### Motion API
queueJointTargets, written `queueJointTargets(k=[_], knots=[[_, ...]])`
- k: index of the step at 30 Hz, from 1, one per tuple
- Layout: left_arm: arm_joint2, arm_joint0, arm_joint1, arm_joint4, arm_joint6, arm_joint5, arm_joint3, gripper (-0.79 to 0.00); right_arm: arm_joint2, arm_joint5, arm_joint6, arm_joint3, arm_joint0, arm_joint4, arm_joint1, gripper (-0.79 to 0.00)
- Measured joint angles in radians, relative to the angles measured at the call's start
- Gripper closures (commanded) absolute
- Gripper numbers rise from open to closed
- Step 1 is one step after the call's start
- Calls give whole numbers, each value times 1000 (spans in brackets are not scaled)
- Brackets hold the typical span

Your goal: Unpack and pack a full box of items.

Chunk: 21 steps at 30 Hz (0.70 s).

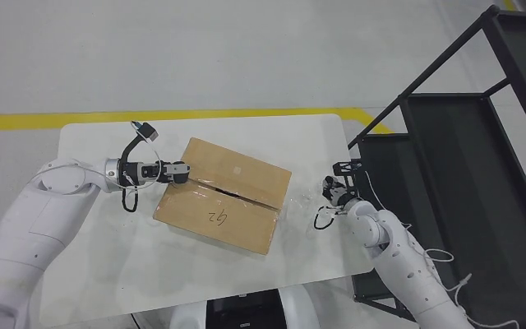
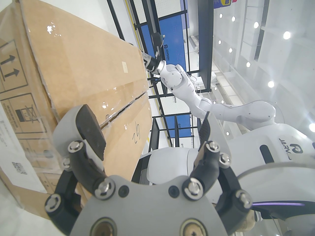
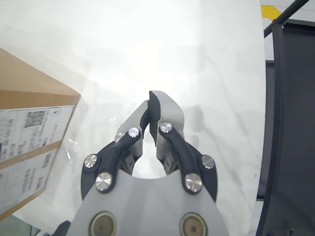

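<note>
A brown cardboard box (image 1: 223, 193) lies on the white table (image 1: 164, 263), its top flaps down and the clear tape along the seam split. My left gripper (image 1: 179, 172) is at the box's left edge near the seam. In the left wrist view the box (image 2: 78, 60) stands close beside that gripper (image 2: 147, 124), which is open with one finger (image 2: 89, 131) against the box top. My right gripper (image 1: 330, 191) is moving over bare table right of the box. The right wrist view has it (image 3: 149, 106) shut on nothing, the labelled box corner (image 3: 37, 114) off to one side.
A black metal shelf rack (image 1: 448, 156) stands just beyond the table's right edge, close to my right arm. A yellow floor line (image 1: 164, 118) runs behind the table. Bare table lies in front of and to the left of the box.
</note>
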Motion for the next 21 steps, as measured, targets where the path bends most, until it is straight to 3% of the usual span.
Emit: queueJointTargets(k=[2,5,7,10,14,17,19,21], knots=[[0,0,0,0,0,0,0,-785,21,-17,13,-23,-23,-2,4,-185],[0,0,0,0,0,0,0,-785,18,-12,28,-12,-25,-13,3,-668],[0,0,0,0,0,0,0,-785,5,-6,31,5,-13,-13,0,-785],[0,0,0,0,0,0,0,-785,-16,-2,31,31,7,-15,-6,-785],[0,0,0,0,0,0,0,-785,-42,5,23,62,33,-32,-13,-628],[0,0,0,0,0,0,0,-785,-58,8,20,80,47,-39,-18,-573],[0,0,0,0,0,0,0,-785,-66,9,20,87,53,-41,-20,-446],[0,0,0,0,0,0,0,-785,-75,5,21,92,58,-43,-23,-422]])
